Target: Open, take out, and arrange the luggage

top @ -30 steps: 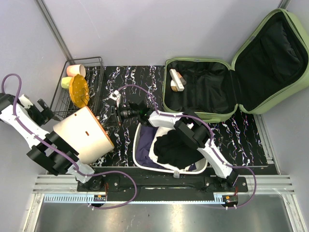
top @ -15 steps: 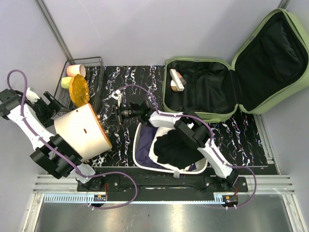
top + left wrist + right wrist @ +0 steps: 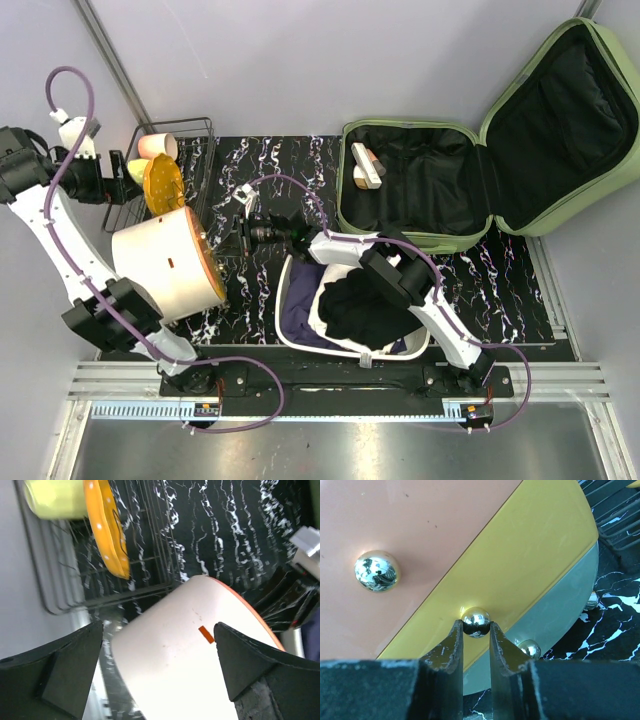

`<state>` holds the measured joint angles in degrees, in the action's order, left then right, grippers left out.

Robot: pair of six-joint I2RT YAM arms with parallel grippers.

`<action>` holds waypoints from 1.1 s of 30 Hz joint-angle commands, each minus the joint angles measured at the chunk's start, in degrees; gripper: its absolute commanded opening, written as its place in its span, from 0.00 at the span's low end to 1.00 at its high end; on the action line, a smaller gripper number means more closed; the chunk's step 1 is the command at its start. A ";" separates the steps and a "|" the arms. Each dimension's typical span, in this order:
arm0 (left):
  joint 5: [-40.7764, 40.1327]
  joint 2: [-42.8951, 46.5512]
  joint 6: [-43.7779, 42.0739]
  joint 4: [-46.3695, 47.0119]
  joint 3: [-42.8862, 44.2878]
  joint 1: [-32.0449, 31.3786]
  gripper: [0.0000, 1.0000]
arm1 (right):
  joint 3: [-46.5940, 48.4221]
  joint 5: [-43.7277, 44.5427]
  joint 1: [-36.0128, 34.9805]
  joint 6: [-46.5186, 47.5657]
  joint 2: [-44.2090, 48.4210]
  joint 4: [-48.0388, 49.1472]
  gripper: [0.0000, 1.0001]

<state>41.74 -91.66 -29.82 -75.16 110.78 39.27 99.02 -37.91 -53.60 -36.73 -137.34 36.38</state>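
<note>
**Right end effector pinches a chrome stud; luggage lies open at the back**

Nearest the arm bases, a white bin holds a black garment and a dark blue cloth. Left of it a round cream case lies on its side, a small orange tab on its wall. The pinched stud sits on its peach-and-yellow end. The left end effector hangs above the case, fingers spread wide, gripping nothing. Farther back, a wire rack holds a yellow plate, a pink cup and a green cup. The olive luggage sits far right on the black, white-veined desk, lid raised, with a white-and-tan box inside. Grey walls close the room.
</note>
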 commanded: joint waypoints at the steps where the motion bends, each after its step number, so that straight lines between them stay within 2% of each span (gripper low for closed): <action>1: -1.65 6.65 -22.77 -13.44 2.08 -4.26 0.98 | 0.47 4.33 -0.54 1.66 1.46 2.64 0.00; 4: -7.36 14.56 -33.33 -13.35 -6.87 -11.19 0.99 | 0.82 5.12 -0.54 2.01 1.37 2.29 0.00; 7: -10.00 19.58 -37.31 -13.44 -14.26 -17.00 0.99 | 0.91 5.57 -0.54 2.19 1.20 2.20 0.00; 12: -8.43 20.81 -36.01 -13.44 -19.10 -20.10 0.99 | 1.08 6.27 -0.62 2.19 1.02 2.20 0.00; 16: -11.23 22.84 -38.81 -13.44 -26.48 -24.32 0.98 | 1.00 6.88 -0.54 2.63 1.28 2.12 0.00; 21: -16.16 21.08 -40.31 -13.44 -32.20 -23.36 0.90 | -0.93 7.41 0.60 2.98 2.95 2.64 0.00; 33: -19.32 20.29 -48.05 -13.44 -34.32 -19.76 0.89 | -9.81 4.51 5.97 4.56 8.57 3.52 0.00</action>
<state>38.33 -67.96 -69.38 -77.25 80.62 16.88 91.50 -36.14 -51.24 -35.73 -133.14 39.27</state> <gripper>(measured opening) 0.890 0.240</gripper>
